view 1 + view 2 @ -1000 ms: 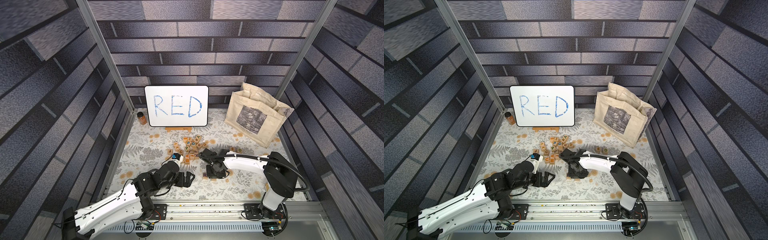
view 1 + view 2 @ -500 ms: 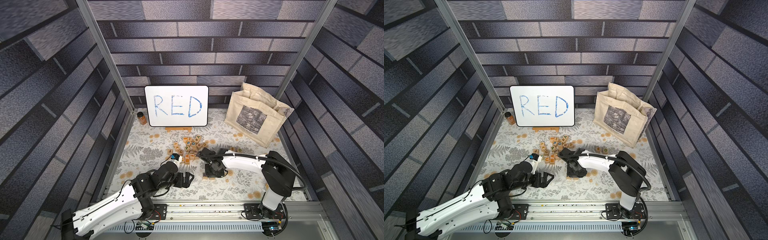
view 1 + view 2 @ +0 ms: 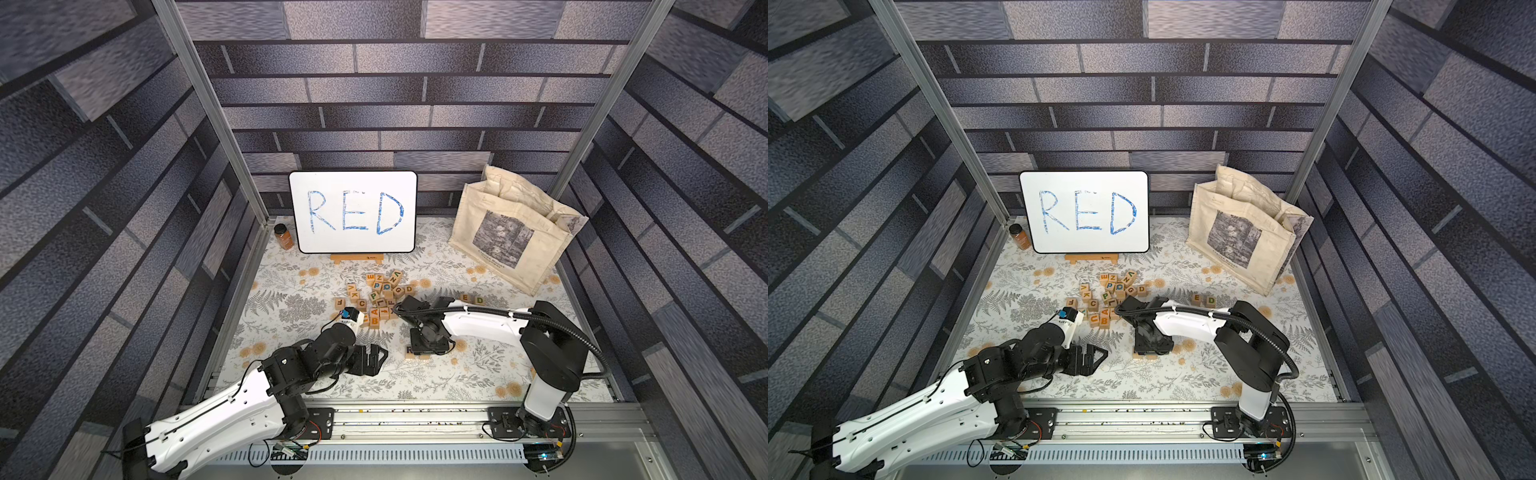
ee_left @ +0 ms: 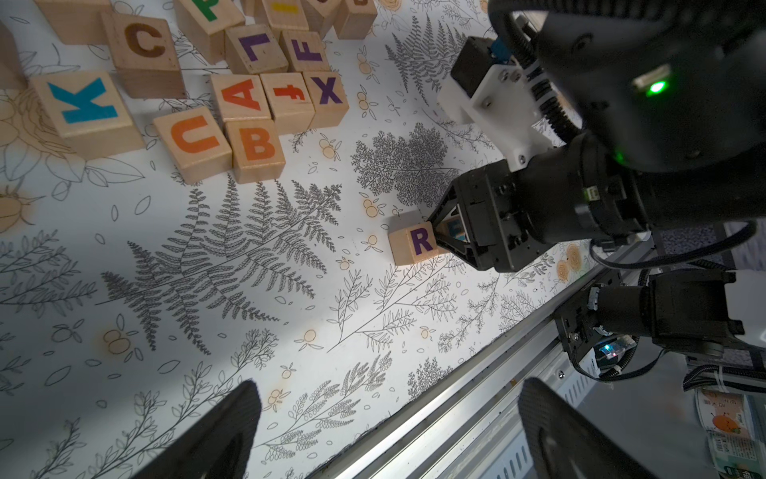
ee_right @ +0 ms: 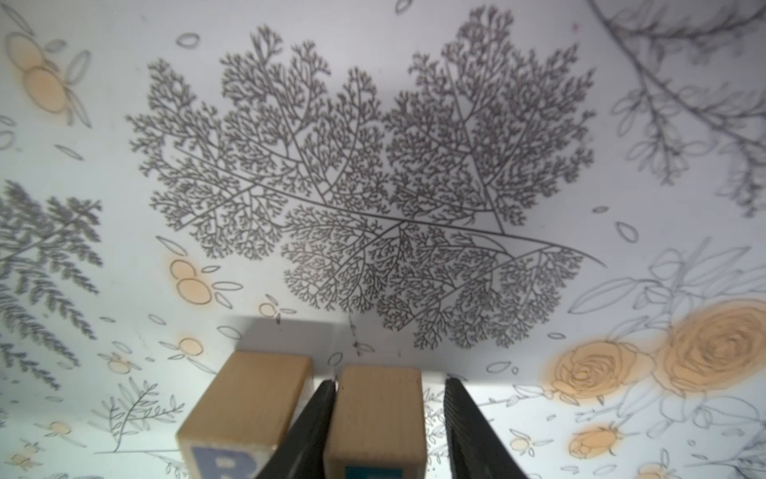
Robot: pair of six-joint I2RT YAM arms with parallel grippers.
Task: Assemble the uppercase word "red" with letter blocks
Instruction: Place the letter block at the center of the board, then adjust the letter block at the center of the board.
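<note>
The jaws of the right gripper [image 5: 390, 385] stand narrowly parted astride the teal E block [image 5: 379, 419]. One finger [image 5: 317, 419] sits wedged in the slot between it and the purple R block [image 5: 253, 406], touching the E, while the other stands just clear of the E's far face, so nothing is clamped. Both cubes rest flat on the floral tabletop [image 5: 621, 249], R then E, side by side with only that finger's thickness between them, toward the front in both top views. The left gripper [image 4: 387, 390] hovers well above the table nearby, its jaws wide and empty. The orange D [image 3: 409, 288] looks to lie at the edge of the loose pile farther back, so the word seems two letters along. The danger lies in the lift-off: if the jaws rise before parting further, or rise at a slant, the wedged finger may drag the E or shove the R, twisting the row. Later, a green D [image 3: 480, 300] set apart beside an orange E could be fetched by mistake
</note>
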